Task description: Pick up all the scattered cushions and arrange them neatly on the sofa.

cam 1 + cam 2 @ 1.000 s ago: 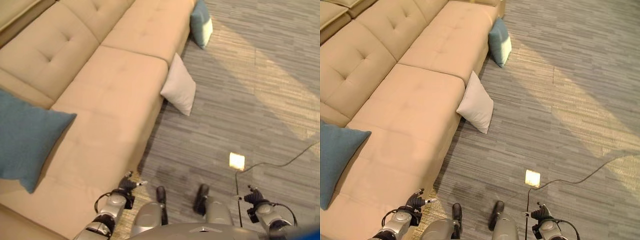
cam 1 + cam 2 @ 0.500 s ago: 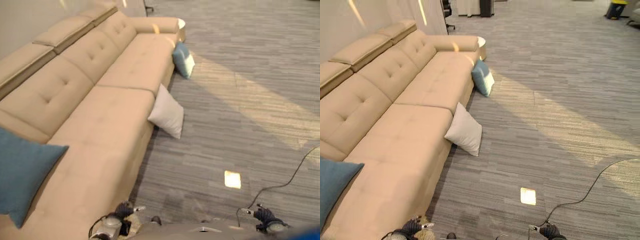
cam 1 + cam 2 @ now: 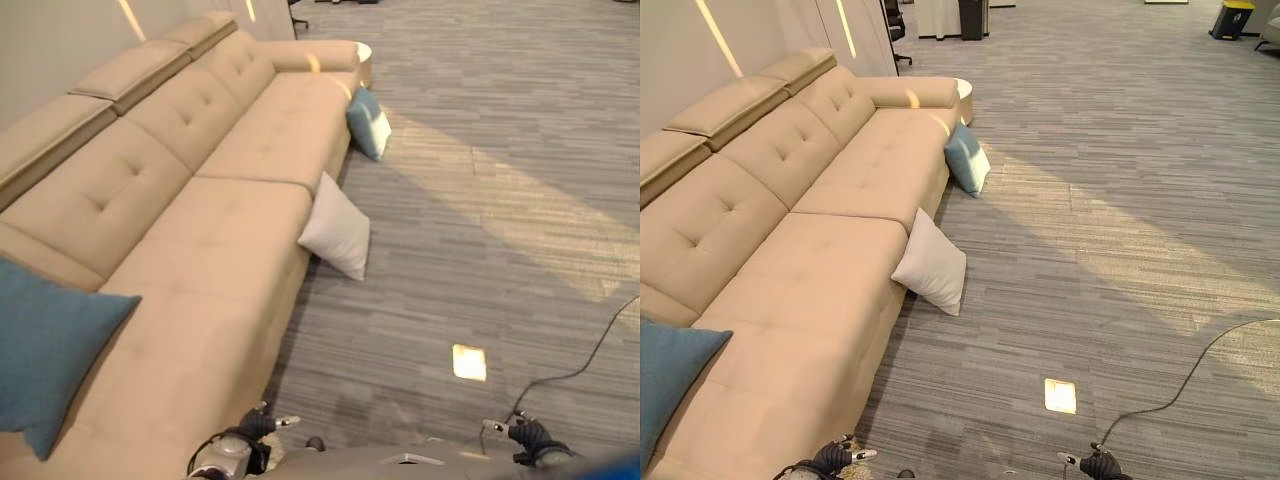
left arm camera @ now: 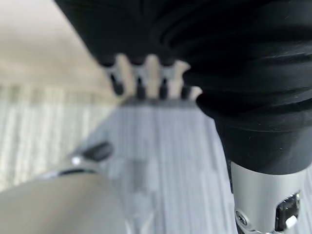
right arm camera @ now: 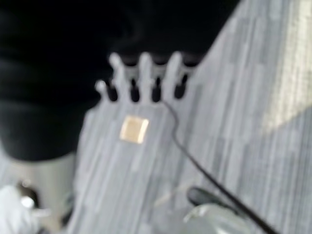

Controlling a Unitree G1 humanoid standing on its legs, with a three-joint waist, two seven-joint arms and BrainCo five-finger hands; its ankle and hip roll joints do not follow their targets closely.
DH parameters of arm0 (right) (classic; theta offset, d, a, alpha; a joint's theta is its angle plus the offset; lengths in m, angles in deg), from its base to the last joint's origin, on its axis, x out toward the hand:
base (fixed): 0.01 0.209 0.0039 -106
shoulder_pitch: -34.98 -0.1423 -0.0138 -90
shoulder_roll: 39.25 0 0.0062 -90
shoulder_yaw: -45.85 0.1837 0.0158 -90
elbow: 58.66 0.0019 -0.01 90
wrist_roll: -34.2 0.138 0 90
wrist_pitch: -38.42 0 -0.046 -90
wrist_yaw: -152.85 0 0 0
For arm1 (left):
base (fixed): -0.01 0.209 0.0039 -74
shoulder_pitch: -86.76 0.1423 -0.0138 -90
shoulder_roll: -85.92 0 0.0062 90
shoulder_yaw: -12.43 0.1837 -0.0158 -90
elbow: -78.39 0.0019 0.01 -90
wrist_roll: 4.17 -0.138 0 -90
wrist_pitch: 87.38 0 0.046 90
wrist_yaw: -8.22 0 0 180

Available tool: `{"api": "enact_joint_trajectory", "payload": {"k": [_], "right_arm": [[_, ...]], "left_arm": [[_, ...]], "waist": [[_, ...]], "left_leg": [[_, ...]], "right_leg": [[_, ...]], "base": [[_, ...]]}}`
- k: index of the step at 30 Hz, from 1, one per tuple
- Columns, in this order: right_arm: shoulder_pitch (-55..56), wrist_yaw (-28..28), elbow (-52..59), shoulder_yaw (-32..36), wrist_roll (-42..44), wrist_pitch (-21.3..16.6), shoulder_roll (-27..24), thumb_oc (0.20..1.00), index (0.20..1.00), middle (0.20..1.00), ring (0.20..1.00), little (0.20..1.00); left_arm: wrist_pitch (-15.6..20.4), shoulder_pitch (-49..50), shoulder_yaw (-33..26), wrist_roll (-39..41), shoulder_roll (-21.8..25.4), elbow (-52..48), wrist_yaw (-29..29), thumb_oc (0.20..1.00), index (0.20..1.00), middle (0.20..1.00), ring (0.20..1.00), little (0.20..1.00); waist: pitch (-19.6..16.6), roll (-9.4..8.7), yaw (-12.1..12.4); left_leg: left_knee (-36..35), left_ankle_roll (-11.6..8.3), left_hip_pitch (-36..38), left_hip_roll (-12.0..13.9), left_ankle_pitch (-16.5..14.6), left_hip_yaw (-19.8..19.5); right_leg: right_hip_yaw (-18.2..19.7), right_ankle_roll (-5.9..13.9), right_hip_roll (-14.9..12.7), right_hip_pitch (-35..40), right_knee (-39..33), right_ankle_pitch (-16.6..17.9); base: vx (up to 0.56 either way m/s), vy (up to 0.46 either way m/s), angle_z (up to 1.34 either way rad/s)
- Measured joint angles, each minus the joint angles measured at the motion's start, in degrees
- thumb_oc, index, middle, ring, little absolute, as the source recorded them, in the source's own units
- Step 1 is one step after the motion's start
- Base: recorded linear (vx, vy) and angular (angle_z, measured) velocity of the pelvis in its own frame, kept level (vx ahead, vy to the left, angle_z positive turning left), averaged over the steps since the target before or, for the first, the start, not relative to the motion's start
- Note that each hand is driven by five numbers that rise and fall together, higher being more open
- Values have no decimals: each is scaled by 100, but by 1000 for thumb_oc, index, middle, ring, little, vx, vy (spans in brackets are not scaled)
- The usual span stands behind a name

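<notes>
On the floor, left eye view: white cushion [image 3: 336, 238] leans tilted against the sofa [image 3: 220, 210] front, touching it near the seam between two seat sections; judged not yet collected.
Left eye view, farther along: blue-and-white cushion [image 3: 369, 121] also stands on the carpet, propped against the sofa front near the far armrest; likewise outstanding.
Left eye view, seat: dark blue cushion [image 3: 50, 350] rests on the near seat against the backrest, so one item counts as placed.
Right eye view: both floor cushions lie well apart from the hands; a pale floor plate [image 3: 1060, 395] sits in open carpet, clear of the route.
Left wrist view: left hand [image 4: 141, 78] hangs over carpet beside the sofa base, fingers straight and spread, holding nothing.
Right wrist view: right hand [image 5: 146, 78] hangs over carpet above the floor plate, fingers straight, empty.
Assessment: hands idle low because the robot stands short of reach; approach to the white cushion judged next.
</notes>
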Motion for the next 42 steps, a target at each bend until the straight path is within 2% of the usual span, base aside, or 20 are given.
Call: {"api": "enact_joint_trajectory", "payload": {"k": [7,8,10,11,13,15,16,20,21,23,26,27,28,29,30,33,34,36,39,42], "right_arm": [[-145,-4,-167,5,-83,27,-1,1000,1000,1000,1000,1000],[-233,-10,-262,-1,-84,44,0,1000,1000,1000,1000,1000],[-295,-13,-286,-4,-83,54,3,1000,1000,1000,1000,1000],[-423,-14,-283,-5,-84,58,1,1000,1000,1000,1000,1000],[-463,-14,-257,-8,-89,85,14,1000,1000,1000,1000,1000],[-520,-20,-217,-21,-147,91,18,1000,1000,1000,1000,1000],[-512,-38,-134,-98,-198,90,18,1000,1000,1000,1000,1000],[-477,-49,-95,-195,-207,116,26,1000,1000,1000,1000,1000],[-448,-54,-95,-268,-212,130,22,1000,1000,1000,1000,1000],[-458,-65,-97,-248,-216,116,-8,1000,1000,1000,1000,1000],[-457,-78,-62,-229,-217,91,10,1000,1000,1000,1000,1000],[-422,-92,-32,-199,-186,79,29,1000,1000,1000,1000,1000],[-412,-117,5,-162,-175,68,50,1000,1000,1000,1000,1000],[-421,-145,23,-249,-168,29,107,1000,1000,1000,1000,1000],[-450,-158,4,-250,-165,18,122,1000,1000,1000,1000,1000],[-474,-207,13,-271,-77,-17,144,1000,1000,1000,1000,1000],[-490,-229,3,-342,-76,-22,154,1000,1000,1000,1000,1000],[-495,-258,-22,-439,-76,-20,188,1000,1000,1000,1000,1000],[-492,-282,-144,-497,-74,-14,208,1000,1000,1000,1000,1000],[-508,-282,-201,-517,-76,-9,214,1000,1000,1000,1000,1000]], "left_arm": [[6,-184,7,2,16,5,-7,1000,1000,1000,1000,1000],[5,-307,-1,4,46,-1,-11,1000,1000,1000,1000,1000],[4,-412,0,3,67,2,-15,1000,1000,1000,1000,1000],[4,-446,-1,4,71,-1,-24,1000,1000,1000,1000,1000],[2,-399,-9,4,95,-11,-49,1000,1000,1000,1000,1000],[-4,-357,-20,7,87,-15,-107,1000,1000,1000,1000,1000],[-5,-360,-24,7,114,-25,-134,1000,1000,1000,1000,1000],[0,-399,-8,1,25,-42,-135,1000,1000,1000,1000,1000],[0,-342,30,-12,-40,-41,-137,1000,1000,1000,1000,1000],[11,-360,232,-42,-134,-42,-130,1000,1000,1000,1000,1000],[39,-483,329,-44,-164,-66,-131,1000,1000,1000,1000,1000],[38,-581,366,-38,-156,-102,-134,1000,1000,1000,1000,1000],[45,-659,420,-39,-155,-137,-145,1000,1000,1000,1000,1000],[59,-718,500,-38,-144,-176,-148,1000,1000,1000,1000,1000],[60,-728,545,-38,-151,-227,-150,1000,1000,1000,1000,1000],[75,-635,598,-40,-165,-426,-148,1000,1000,1000,1000,1000],[72,-602,594,-41,-156,-422,-153,1000,1000,1000,1000,1000],[65,-540,582,-38,-105,-403,-161,1000,1000,1000,1000,1000],[73,-542,436,-20,-100,-403,-173,1000,1000,1000,1000,1000],[78,-486,326,-8,-93,-383,-200,1000,1000,1000,1000,1000]], "waist": [[198,-139,15],[400,-211,-4],[573,-238,-22],[663,-212,-14],[700,-178,-1],[730,-128,4],[743,-117,-25],[778,-62,-121],[729,-26,-225],[644,89,-195],[583,-73,-186],[581,-145,-197],[626,-186,-181],[657,-296,-72],[709,-366,-59],[736,-397,-13],[739,-368,-8],[746,-304,51],[783,-318,104],[789,-366,151]], "left_leg": [[48,68,21,-171,-130,119],[145,171,15,-284,-224,126],[179,170,24,-376,-303,145],[97,190,76,-386,-322,163],[-103,219,268,-409,-266,279],[-275,244,405,-397,-271,369],[-327,263,438,-379,-284,434],[-386,232,566,-242,-308,380],[-382,149,668,-102,-385,242],[-124,105,635,98,-327,70],[885,-195,105,189,-40,-354],[1397,-316,-152,231,-16,-413],[2033,-382,-569,304,100,-387],[2766,-480,-870,437,457,-510],[3097,-466,-1050,460,403,-479],[2338,-379,-1353,171,180,-201],[1567,-370,-1314,36,219,-162],[573,-380,-1309,32,357,-179],[52,-367,-1330,54,536,-165],[242,-260,-1226,-18,609,-165]], "right_leg": [[251,65,-116,-114,57,111],[332,134,-217,-162,216,153],[415,231,-327,-278,378,209],[408,415,-417,-407,546,310],[330,524,-495,-361,432,356],[-106,522,-592,-318,256,353],[-282,625,-664,-483,33,545],[-350,667,-627,-748,-422,1070],[-118,329,-391,-571,-474,1243],[-217,33,-138,-440,-469,1018],[-364,-38,-137,-219,-546,862],[-432,-132,-174,-190,-632,830],[-539,-369,-118,-43,-752,900],[-607,-506,27,267,-1026,844],[-663,-575,81,398,-1182,846],[-807,-538,233,628,-1560,850],[-828,-556,362,680,-1694,906],[-770,-572,627,813,-1919,969],[-682,-497,884,1111,-2181,918],[-485,-436,918,1406,-2352,852]], "base": [[-5,103,-15],[29,108,-3],[110,57,-14],[175,-37,-27],[193,-73,-34],[188,-110,-37],[241,-143,-30],[218,-162,5],[213,-201,23],[159,-236,14],[85,-305,29],[56,-155,39],[164,-204,39],[136,-109,30],[186,-54,24],[242,14,9],[160,26,-6],[323,56,-23],[259,53,-24],[361,126,-36]]}}
